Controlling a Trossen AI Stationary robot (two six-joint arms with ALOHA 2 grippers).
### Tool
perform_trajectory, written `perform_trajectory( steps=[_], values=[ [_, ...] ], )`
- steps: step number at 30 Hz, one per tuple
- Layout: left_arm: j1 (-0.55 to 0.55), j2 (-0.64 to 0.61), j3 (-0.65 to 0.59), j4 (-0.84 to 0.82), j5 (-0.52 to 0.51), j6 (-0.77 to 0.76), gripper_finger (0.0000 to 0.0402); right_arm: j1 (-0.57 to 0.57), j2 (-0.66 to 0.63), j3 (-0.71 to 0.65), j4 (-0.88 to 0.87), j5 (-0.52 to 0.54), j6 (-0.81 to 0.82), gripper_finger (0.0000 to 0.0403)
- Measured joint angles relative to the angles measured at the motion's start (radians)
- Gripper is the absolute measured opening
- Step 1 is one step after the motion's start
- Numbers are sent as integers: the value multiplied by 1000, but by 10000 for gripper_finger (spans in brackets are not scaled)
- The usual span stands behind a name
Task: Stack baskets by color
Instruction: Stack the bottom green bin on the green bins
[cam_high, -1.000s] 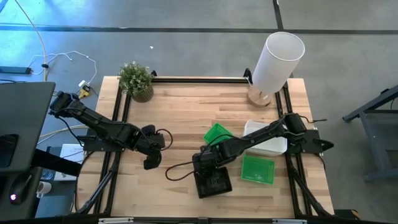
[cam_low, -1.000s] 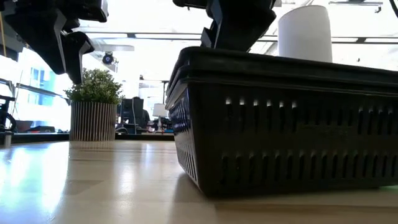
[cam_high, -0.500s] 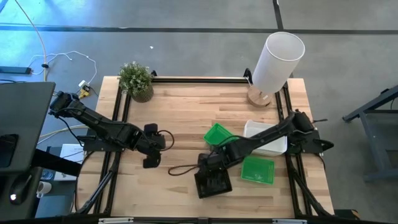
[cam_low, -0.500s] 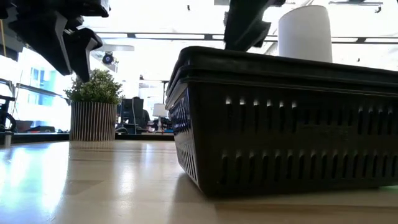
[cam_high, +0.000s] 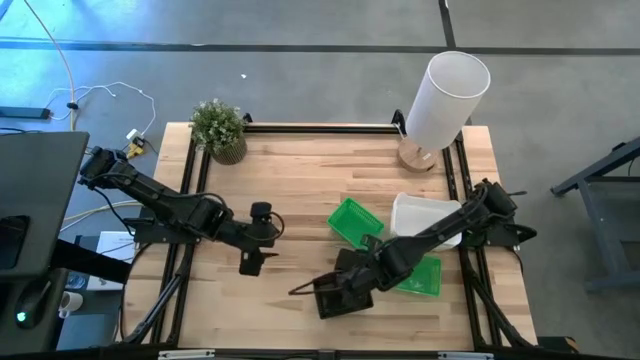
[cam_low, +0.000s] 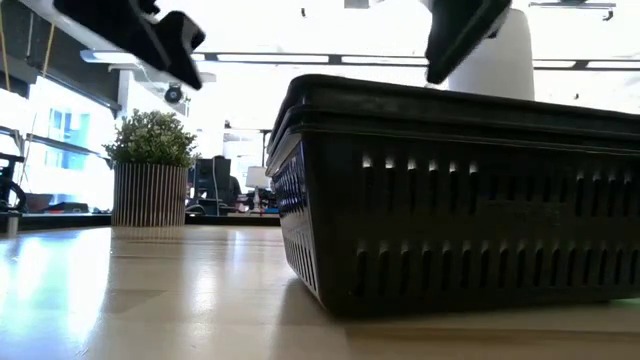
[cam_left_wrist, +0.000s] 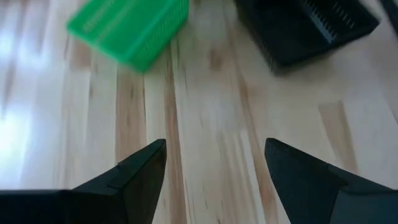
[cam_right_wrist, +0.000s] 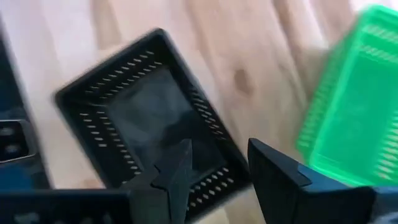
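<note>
You're working in a robotics lab or open workshop hall. The wooden table (cam_high: 300, 180) sits inside a black metal frame (cam_high: 320, 127) on a bare grey concrete floor (cam_high: 300, 60), with loose cables (cam_high: 100, 95) trailing across it and a dark monitor (cam_high: 35, 200) beside the rig. Look level across the table and you see long ceiling strip lights (cam_low: 300, 58), big windows (cam_low: 40, 130) and desks (cam_low: 230, 205) in the room behind a potted plant (cam_low: 150, 170).

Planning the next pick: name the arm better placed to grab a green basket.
Probably the right. Its end effector hangs open over the black basket, next to both green baskets. The left end effector, open, is farther across bare wood.
</note>
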Motion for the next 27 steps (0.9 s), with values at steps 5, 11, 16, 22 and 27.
perform_trajectory(
  steps=[5, 11, 16, 22, 27],
  values=[
    [18, 0, 0, 113, -5, 152, 260, 28, 0, 0, -108, 95, 88, 144],
    [69, 0, 0, 147, -9, 268, 260, 41, 0, 0, -233, 124, 212, 144],
    [122, 0, 0, 148, 1, 307, 259, 63, 0, 0, -299, 117, 299, 144],
    [169, 0, 0, 148, 6, 313, 259, 95, 0, 0, -318, 57, 379, 144],
    [190, 0, 0, 148, 7, 313, 260, 141, 0, 0, -318, -39, 398, 144]
  ],
)
